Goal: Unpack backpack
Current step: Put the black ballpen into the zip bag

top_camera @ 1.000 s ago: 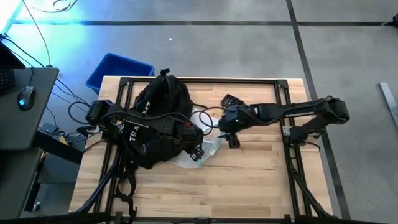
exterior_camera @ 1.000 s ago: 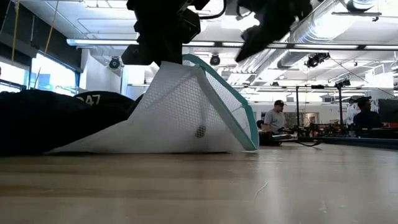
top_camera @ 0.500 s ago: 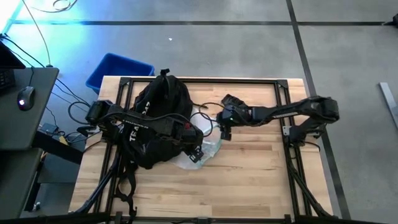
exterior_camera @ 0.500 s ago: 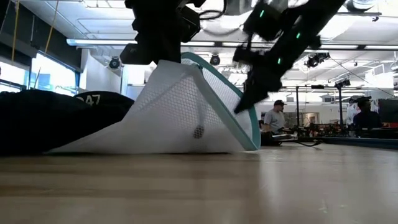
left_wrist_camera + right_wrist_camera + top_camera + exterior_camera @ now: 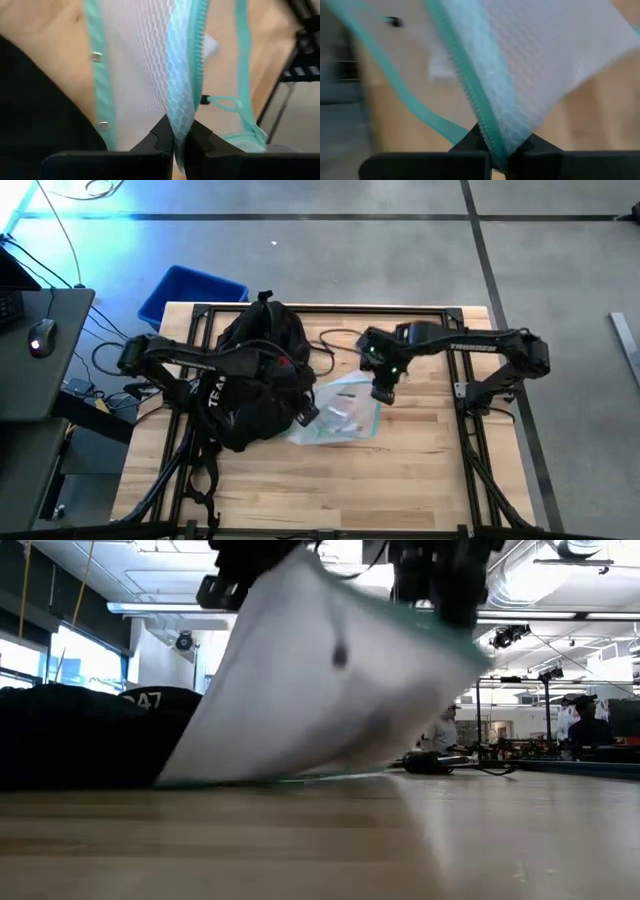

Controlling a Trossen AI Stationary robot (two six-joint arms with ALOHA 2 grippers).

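Overhead view, centre-left: the backpack (image 5: 250, 380), black and slumped, lies on the wooden desk (image 5: 420, 470), with the blue bin (image 5: 190, 292) on the floor beyond the desk's upper-left corner. Just to the right of the backpack we see a white mesh pouch (image 5: 340, 415) with teal trim, partly clear of the bag and spread toward the middle of the frame.

Both arms hold this pouch. The left claw (image 5: 173, 142) is clenched on the mesh beside the teal zipper (image 5: 192, 75), at the pouch's end nearest the backpack; the right claw (image 5: 492, 147) is clamped on the zippered edge at the pouch's far, right-hand end. We read this two-point grip as a way to keep the limp mesh stretched and lifted, so that it comes free of the bag without dragging or folding on itself.

In the table-height view the pouch hangs as a tilted sheet across the upper middle of the frame, its lower edge apparently resting on the desk, though blur leaves that contact uncertain. A few small items (image 5: 345, 412) show faintly through the mesh from above; we cannot identify them.
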